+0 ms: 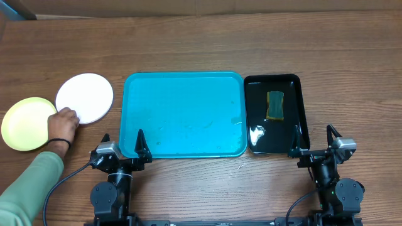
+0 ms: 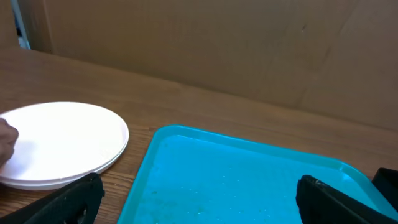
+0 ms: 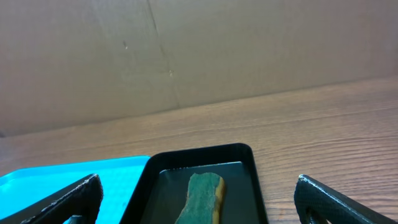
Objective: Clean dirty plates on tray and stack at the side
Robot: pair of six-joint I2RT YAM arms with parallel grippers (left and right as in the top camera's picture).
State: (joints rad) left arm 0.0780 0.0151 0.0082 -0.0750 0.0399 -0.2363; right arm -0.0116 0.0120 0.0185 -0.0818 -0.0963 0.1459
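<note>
- Left hand (image 1: 122,139), bottom left of frame: fingers spread wide at near-left corner of turquoise tray (image 1: 188,113).
- Right hand (image 1: 312,137), bottom right: also spread, by black tray (image 1: 257,100) w/ sponge (image 1: 275,105).
- We see plates off the tray, on worktop (image 1: 201,44) at left: white plate (image 1: 85,97), w/ 2nd rim under it in left wrist view, and yellow-green plate (image 1: 28,123) just beside.
- Person's arm (image 1: 38,179) touches white plate's rim.
</note>
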